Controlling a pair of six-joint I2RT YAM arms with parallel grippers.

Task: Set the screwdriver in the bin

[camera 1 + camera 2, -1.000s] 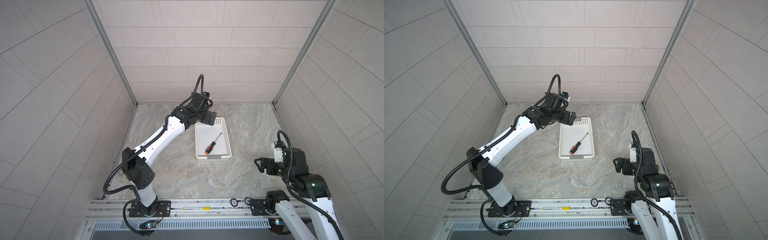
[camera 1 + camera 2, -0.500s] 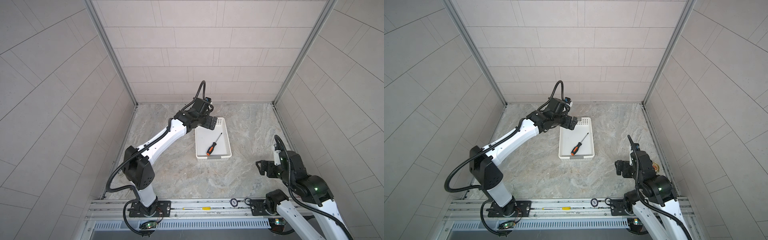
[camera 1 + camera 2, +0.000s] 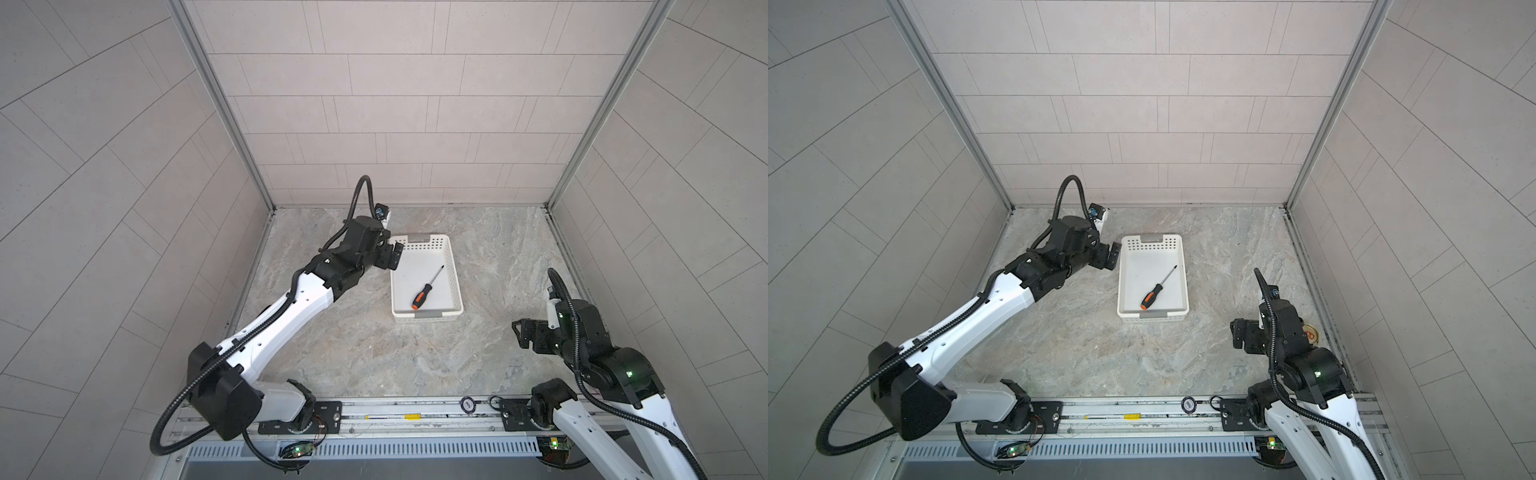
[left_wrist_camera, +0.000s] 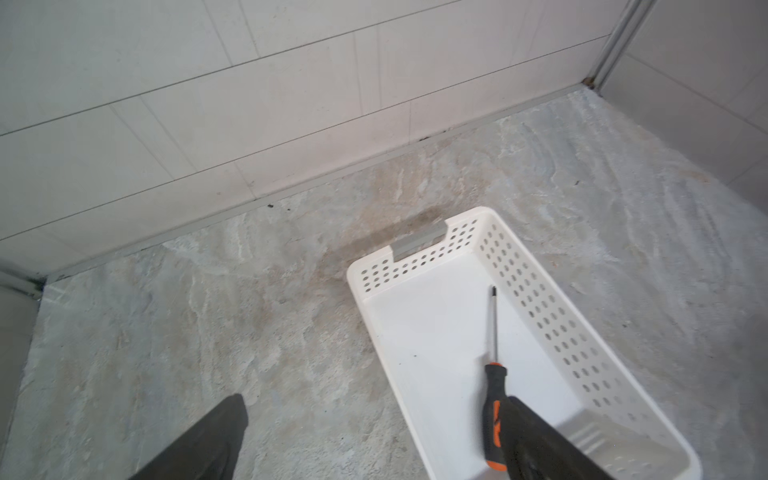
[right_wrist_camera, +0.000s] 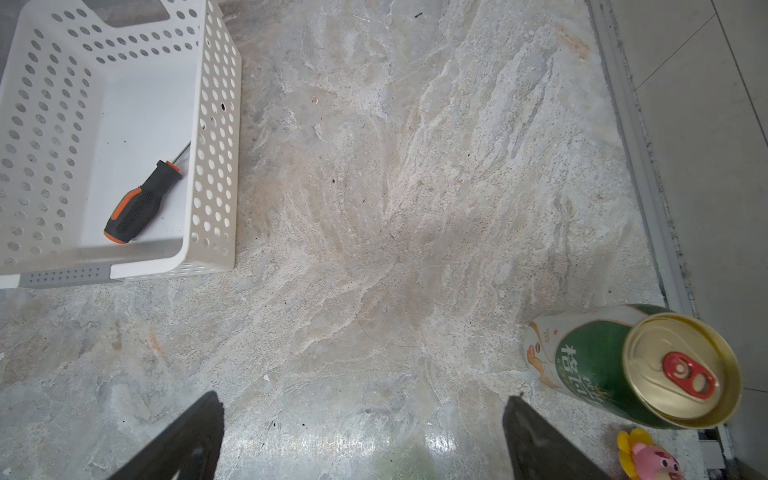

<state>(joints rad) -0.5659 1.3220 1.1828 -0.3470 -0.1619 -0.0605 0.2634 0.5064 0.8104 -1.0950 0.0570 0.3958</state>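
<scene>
The screwdriver (image 3: pixel 419 298) (image 3: pixel 1149 297) lies loose on the floor of the white bin (image 3: pixel 422 245) (image 3: pixel 1152 245), orange butt toward the near end, and shows in both top views. My left gripper (image 3: pixel 392 258) (image 3: pixel 1111 257) hangs open by the bin's far left corner, holding nothing. In the left wrist view one of the fingers (image 4: pixel 536 440) of that gripper (image 4: pixel 376 400) covers part of the screwdriver (image 4: pixel 493 390) handle in the bin (image 4: pixel 540 316). My right gripper (image 3: pixel 519 334) (image 5: pixel 362 397) is open over bare floor, right of the bin (image 5: pixel 214 145) and the screwdriver (image 5: pixel 141 203).
A green drink can (image 5: pixel 615 365) (image 3: pixel 1310 332) stands near the right wall beside my right gripper. A small pink toy (image 5: pixel 648 457) lies next to it. Tiled walls close three sides. The arms' mounting rail (image 3: pixel 415 415) runs along the front.
My left gripper has drawn back leftward from above the bin's far end to beside its far left corner. The right arm shifted slightly. The screwdriver has not moved.
</scene>
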